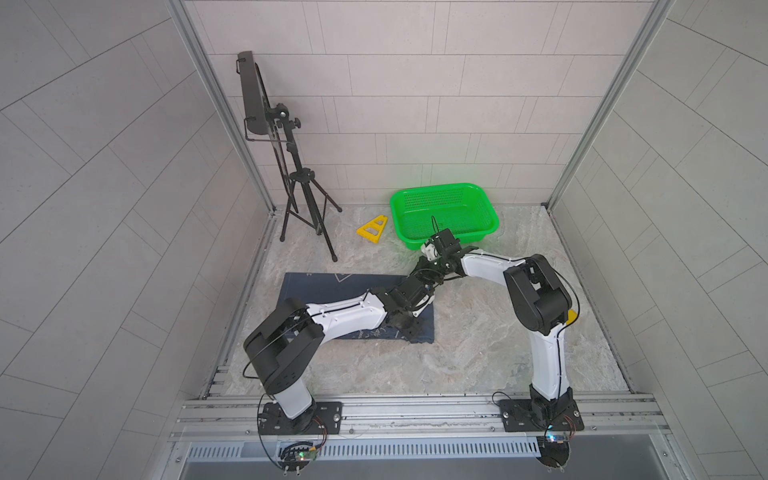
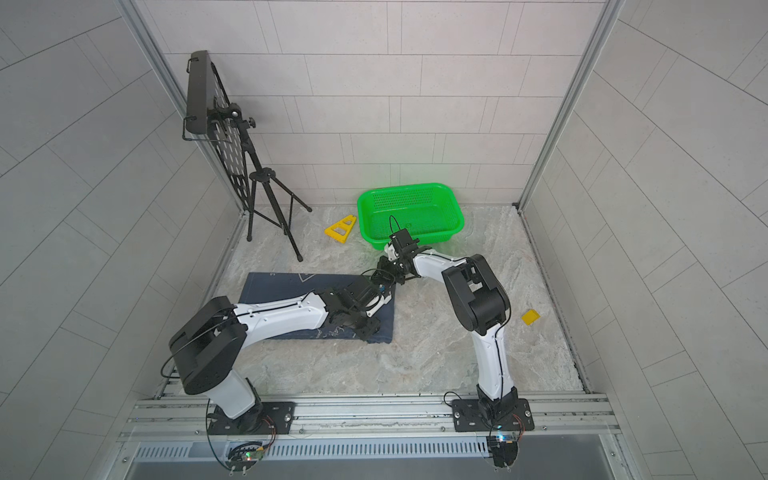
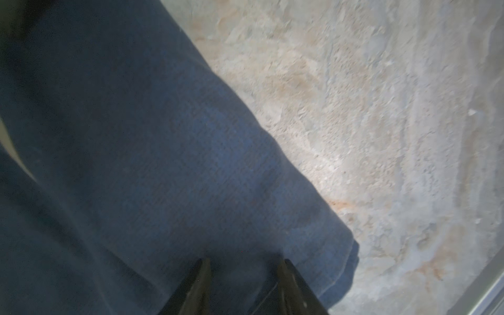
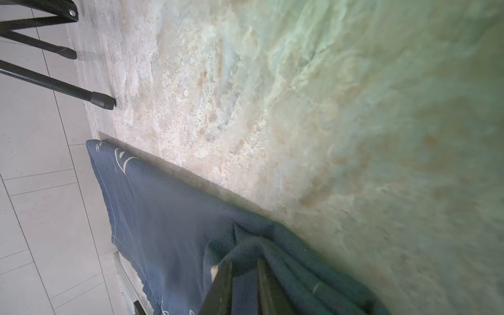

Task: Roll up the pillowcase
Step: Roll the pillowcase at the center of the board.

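Observation:
The dark navy pillowcase lies flat on the marble table, left of the middle, with white line drawings on it. My left gripper is down at its near right corner. In the left wrist view the left gripper has its tips sunk in the pillowcase, and a thick fold fills the gap. My right gripper is at the far right corner. In the right wrist view the right gripper is shut on a bunched, lifted bit of the pillowcase.
A green basket stands at the back, just behind the right wrist. A yellow triangular piece lies to its left. A black tripod stand fills the back left corner. A small yellow piece lies at the right.

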You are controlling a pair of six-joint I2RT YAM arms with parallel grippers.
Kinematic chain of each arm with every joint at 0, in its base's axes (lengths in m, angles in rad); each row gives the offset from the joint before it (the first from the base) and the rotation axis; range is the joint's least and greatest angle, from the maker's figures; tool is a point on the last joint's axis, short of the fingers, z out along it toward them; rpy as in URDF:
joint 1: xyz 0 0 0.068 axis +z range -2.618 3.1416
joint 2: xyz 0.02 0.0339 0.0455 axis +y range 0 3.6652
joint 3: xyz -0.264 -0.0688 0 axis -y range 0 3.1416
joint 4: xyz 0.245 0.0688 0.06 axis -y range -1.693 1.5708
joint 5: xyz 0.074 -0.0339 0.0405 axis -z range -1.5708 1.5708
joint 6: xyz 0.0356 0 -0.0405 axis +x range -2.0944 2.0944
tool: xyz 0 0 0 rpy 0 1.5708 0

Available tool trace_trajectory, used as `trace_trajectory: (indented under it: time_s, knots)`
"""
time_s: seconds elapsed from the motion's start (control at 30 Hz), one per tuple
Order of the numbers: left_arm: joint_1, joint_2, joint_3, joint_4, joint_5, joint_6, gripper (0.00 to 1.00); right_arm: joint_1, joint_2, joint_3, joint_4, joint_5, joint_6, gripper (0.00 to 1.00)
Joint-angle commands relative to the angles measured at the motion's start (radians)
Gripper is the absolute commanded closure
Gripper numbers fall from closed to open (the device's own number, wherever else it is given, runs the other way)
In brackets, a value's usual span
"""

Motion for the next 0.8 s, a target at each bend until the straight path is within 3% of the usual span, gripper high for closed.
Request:
trace_trajectory:
  time_s: [0.0, 0.2, 0.6, 0.77]
  knots:
    - [-0.002, -0.022, -0.025, -0.064, -0.053, 0.04, 0.52, -0.006, 0.015, -0.012, 0.014, 0.038, -0.07, 0.77]
    - [0.0, -0.028, -0.066, -0.071, -0.092, 0.046, 0.52, -0.032, -0.02, -0.012, 0.016, 0.042, -0.115, 0.74]
    - [0.005, -0.076, -0.032, -0.056, -0.023, 0.008, 0.51, -0.065, -0.179, -0.112, -0.021, -0.006, -0.149, 0.69]
    - [0.018, -0.115, 0.008, -0.092, -0.002, -0.01, 0.5, -0.066, -0.18, -0.17, -0.007, 0.002, -0.155, 0.7]
